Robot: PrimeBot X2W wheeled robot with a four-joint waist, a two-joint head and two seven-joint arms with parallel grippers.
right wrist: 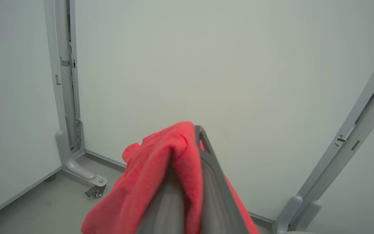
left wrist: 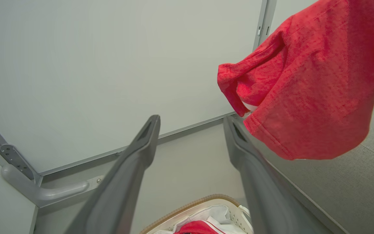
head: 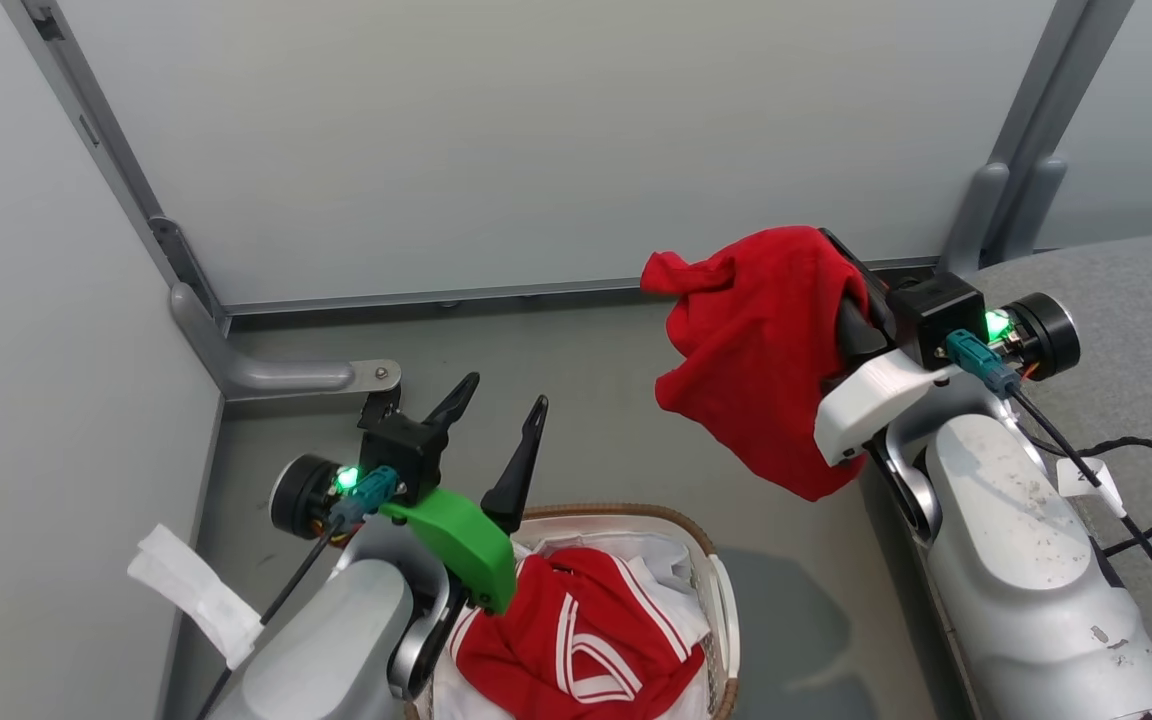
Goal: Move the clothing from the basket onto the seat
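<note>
A plain red garment [head: 751, 350] hangs in the air, draped over my right gripper [head: 841, 300], which is shut on it; the cloth hides one fingertip. The same red garment [right wrist: 161, 182] wraps the fingers in the right wrist view and shows at the upper right as the red garment [left wrist: 307, 87] in the left wrist view. My left gripper [head: 501, 400] stands open and empty above the basket [head: 721, 590]. A red garment with white stripes [head: 581, 640] lies in the basket on the white liner. The grey seat [head: 1146, 330] is at the right.
Pale partition panels [head: 536, 140] close off the back and left, with grey metal feet [head: 276, 375] on the floor. A black cable [head: 1136, 470] lies on the seat beside my right arm. Grey floor [head: 586, 400] lies open between the grippers.
</note>
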